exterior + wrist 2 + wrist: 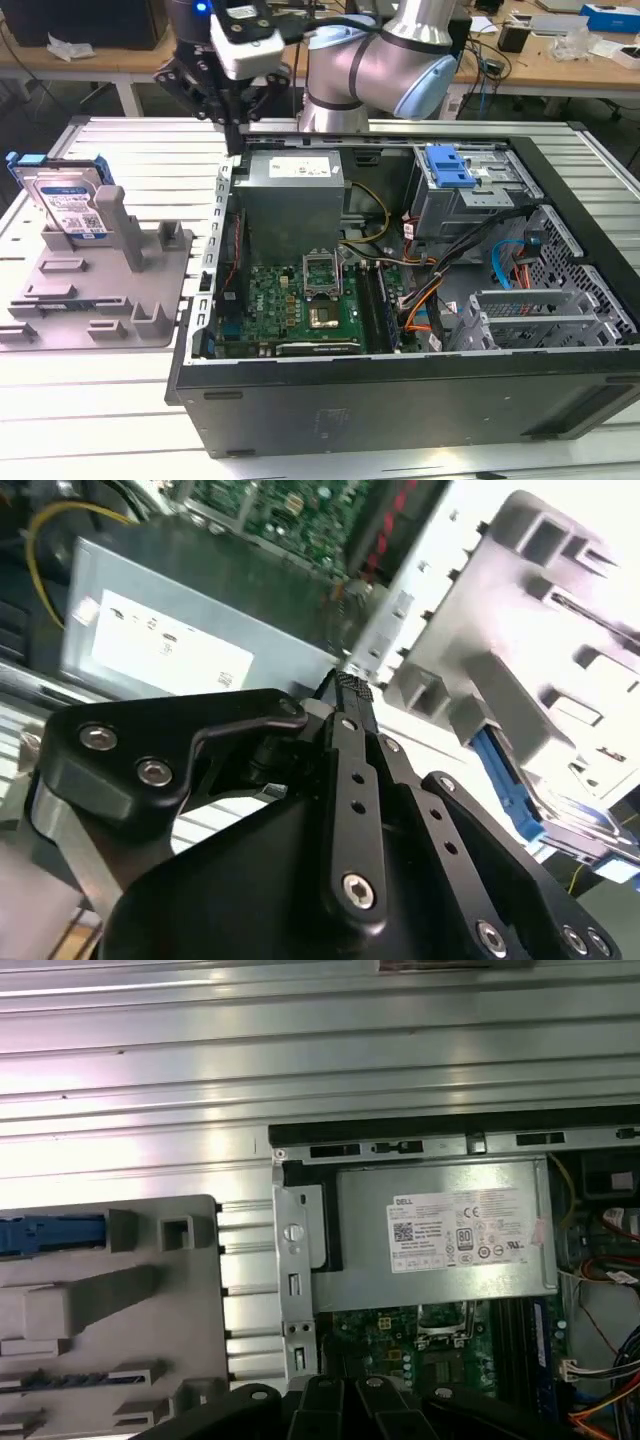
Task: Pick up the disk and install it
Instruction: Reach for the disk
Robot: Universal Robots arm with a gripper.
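The disk [68, 202], a silver drive with a white-and-blue label in a blue bracket, stands upright in a slot of the grey stand [100, 290] at the exterior view's left. Its blue bracket edge [50, 1232] also shows in the first wrist view, and the same bracket [505, 780] shows in the second wrist view. My gripper [233, 138] hangs over the rear left corner of the computer case [400, 410], to the right of the disk and apart from it. Its black fingers [350, 710] are shut with nothing between them.
The open case holds a grey power supply [290, 195] just below the gripper, a motherboard [300, 300], and a drive cage with a blue tab [450, 165] at the right. Loose cables [440, 280] run across the middle. The ribbed metal table [120, 140] lies between stand and case.
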